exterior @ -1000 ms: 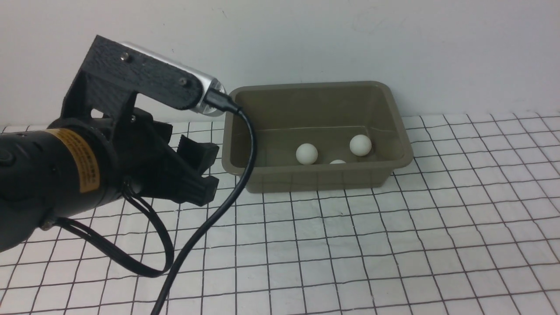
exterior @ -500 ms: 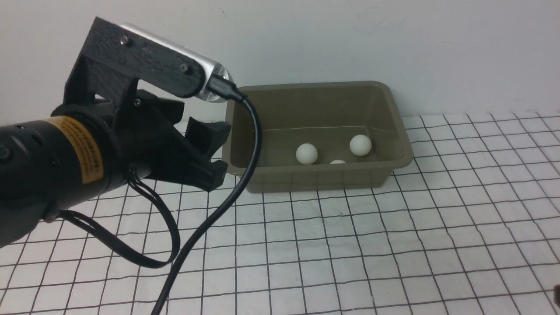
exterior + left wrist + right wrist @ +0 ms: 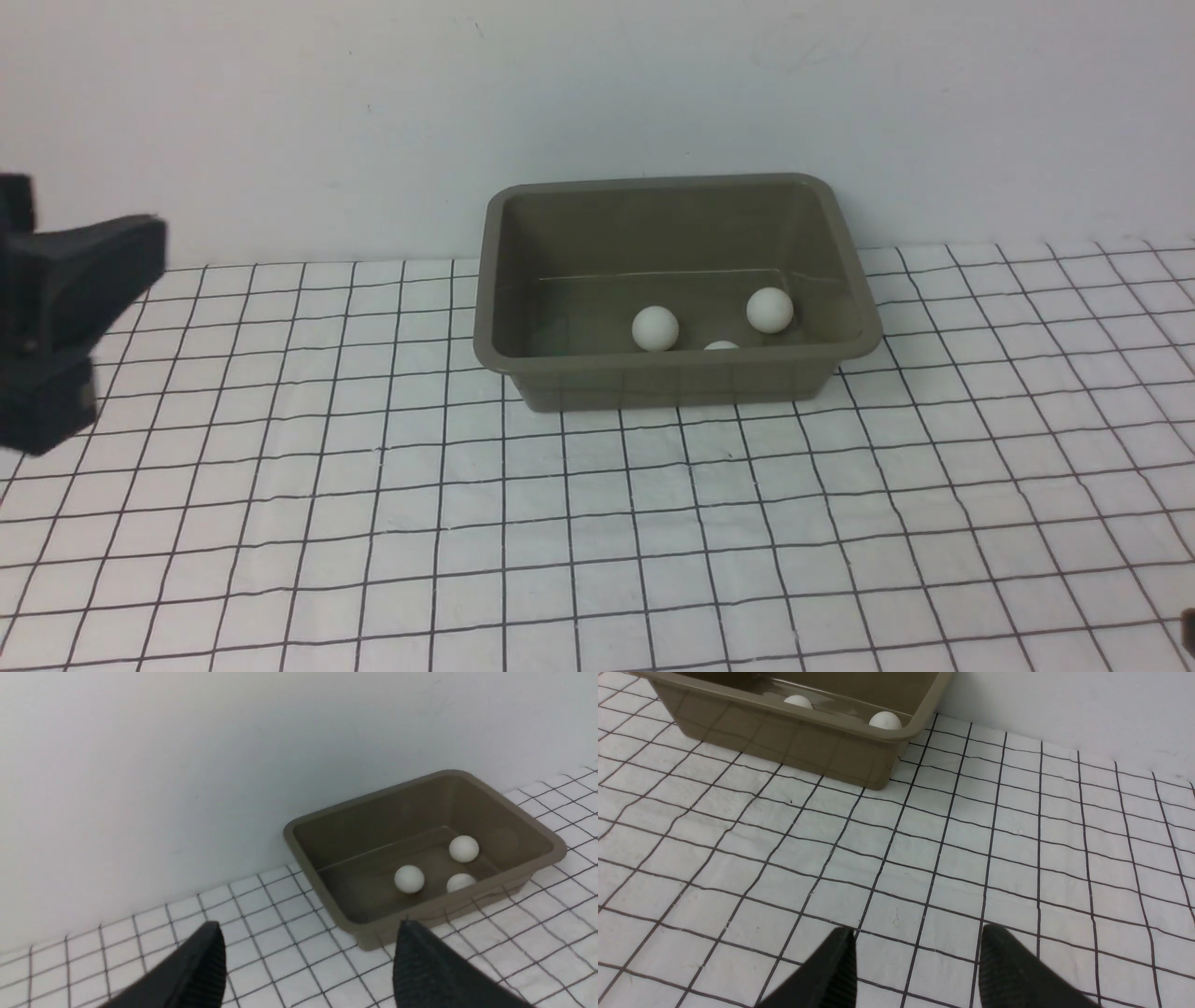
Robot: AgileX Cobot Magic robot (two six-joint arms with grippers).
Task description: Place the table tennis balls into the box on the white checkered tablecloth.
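The table tennis balls (image 3: 654, 328), all three, lie in the box (image 3: 672, 385) on the white checkered tablecloth (image 3: 653, 523), so the task looks done; left fingers (image 3: 201, 970) and right fingers (image 3: 1008, 970) stand parted, holding nothing.

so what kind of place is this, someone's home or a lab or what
Probably a robot test bench in a lab, not a home: a white checkered tablecloth against a plain white wall, with a box of table tennis balls on it, and the left gripper in view.
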